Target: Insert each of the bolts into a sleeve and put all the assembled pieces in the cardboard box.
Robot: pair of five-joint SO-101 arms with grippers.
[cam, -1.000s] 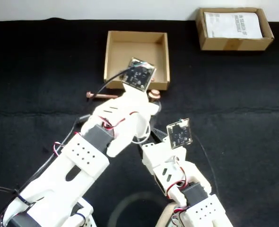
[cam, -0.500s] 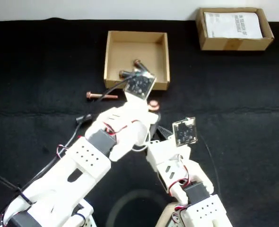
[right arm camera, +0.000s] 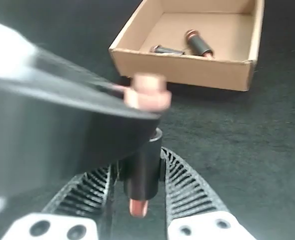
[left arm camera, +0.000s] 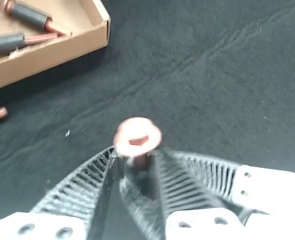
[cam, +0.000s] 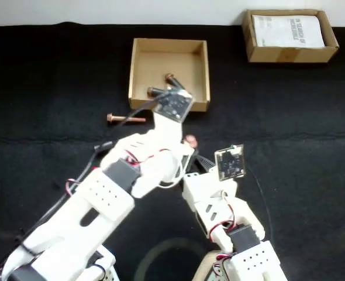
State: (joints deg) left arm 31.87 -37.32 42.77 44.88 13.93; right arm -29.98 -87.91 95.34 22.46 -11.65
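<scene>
A loose bolt (cam: pixel 126 119) lies on the desk (cam: pixel 44 76), just beside the cardboard box (cam: pixel 138 70), in which two assembled pieces (cam: pixel 156 91) are laid. Nearer the arms, the left pincer (left arm camera: pixel 135 161) is opening around the shank of a bolt (left arm camera: pixel 137 137), just under its head. The sleeve (right arm camera: pixel 143 172) is grasped by the right pincer (right arm camera: pixel 138 162), and the bolt is seen passed through it. The copper tip projects from one end of the sleeve. The head stands apart from the other end, with a left finger between.

The step in hand is judged to be the insertion, nearly finished. The bolt and sleeve axes should be kept in line, and the right grasp held firm so that the sleeve is not pushed out. The left grip is best shifted up to the head, so that the head can be seated against the sleeve rim. Only one pincer should be released at a time; otherwise the piece may be dropped on the desk.

Compared with a second ago, the bolt head has been carried away from the box's front wall, toward the right pincer. The left wrist has been withdrawn from over the box, so that the two pieces inside are uncovered. The loose bolt is unmoved.
</scene>
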